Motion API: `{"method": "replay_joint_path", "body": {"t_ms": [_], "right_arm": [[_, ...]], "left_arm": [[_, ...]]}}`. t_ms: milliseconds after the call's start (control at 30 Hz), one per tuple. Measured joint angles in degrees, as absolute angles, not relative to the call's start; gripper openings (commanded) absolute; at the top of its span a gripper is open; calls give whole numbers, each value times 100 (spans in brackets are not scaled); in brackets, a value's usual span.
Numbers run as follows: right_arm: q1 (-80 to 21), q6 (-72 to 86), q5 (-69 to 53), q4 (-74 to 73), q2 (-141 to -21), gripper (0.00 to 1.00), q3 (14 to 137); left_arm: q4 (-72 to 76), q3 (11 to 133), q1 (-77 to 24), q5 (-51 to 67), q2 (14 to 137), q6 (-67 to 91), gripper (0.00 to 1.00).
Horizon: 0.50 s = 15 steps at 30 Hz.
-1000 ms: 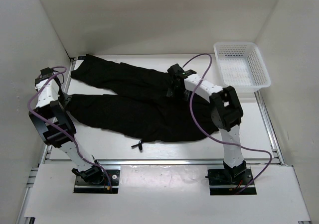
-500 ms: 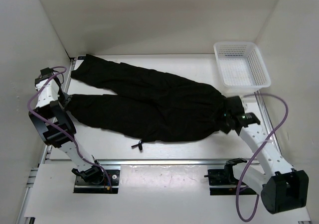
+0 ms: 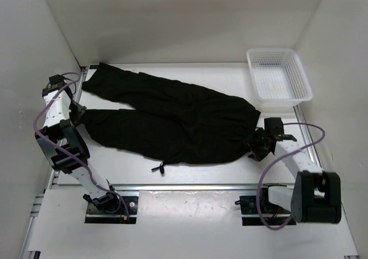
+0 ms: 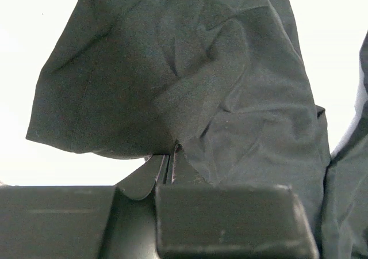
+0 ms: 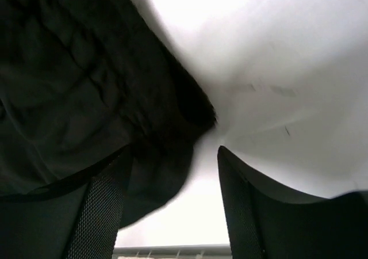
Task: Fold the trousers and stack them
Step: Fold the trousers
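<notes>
The black trousers (image 3: 172,118) lie spread flat on the white table, both legs pointing left and the waist at the right. A small black cord (image 3: 158,168) dangles at the near edge. My left gripper (image 3: 76,114) is at the cuff end of the near leg. In the left wrist view it (image 4: 171,149) is shut on the edge of the black cloth (image 4: 190,80). My right gripper (image 3: 255,144) is at the near right corner of the waist. In the right wrist view it (image 5: 175,152) is open, with the cloth corner (image 5: 115,92) by its left finger and lying partly in the gap.
A white mesh basket (image 3: 296,86) stands at the back right corner. Metal rails run along the table's left (image 3: 80,77), right (image 3: 307,138) and near (image 3: 190,186) edges. White walls close in on both sides and the back.
My right arm has swung from the middle of the trousers to the waist at the right, and the waist now lies spread out there. My left gripper has barely moved.
</notes>
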State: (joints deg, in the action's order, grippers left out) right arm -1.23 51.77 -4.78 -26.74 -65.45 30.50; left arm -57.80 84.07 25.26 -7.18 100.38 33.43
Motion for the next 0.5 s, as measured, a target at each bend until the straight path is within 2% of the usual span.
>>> {"method": "replay_joint_path", "body": {"t_ms": [33,133,167,200,267,367,500], "right_arm": [[-119,5159,-482,-2547,-6726,60,3076],[-86,5137,-539,-2261,-7247,41,3208],[-80,5120,-543,-2176,-7343,23,3240],[-75,5094,-506,-2082,-7404,13,3249],[-75,5085,-434,-2040,-7435,0,3249],[-75,5052,-217,-2224,-7161,0,3260],[-75,4912,113,-2969,-6064,0,3426]], "left_arm": [[-5780,8407,2519,-707,10025,3343,10],[-5780,8407,2517,-701,9970,3343,10],[-5782,8407,2517,-701,9950,3343,10],[-5780,8407,2517,-701,9931,3343,10],[-5784,8407,2517,-696,9887,3326,10],[-5789,8407,2517,-681,9824,3304,10],[-5894,8506,2517,-676,9784,3297,10]]}}
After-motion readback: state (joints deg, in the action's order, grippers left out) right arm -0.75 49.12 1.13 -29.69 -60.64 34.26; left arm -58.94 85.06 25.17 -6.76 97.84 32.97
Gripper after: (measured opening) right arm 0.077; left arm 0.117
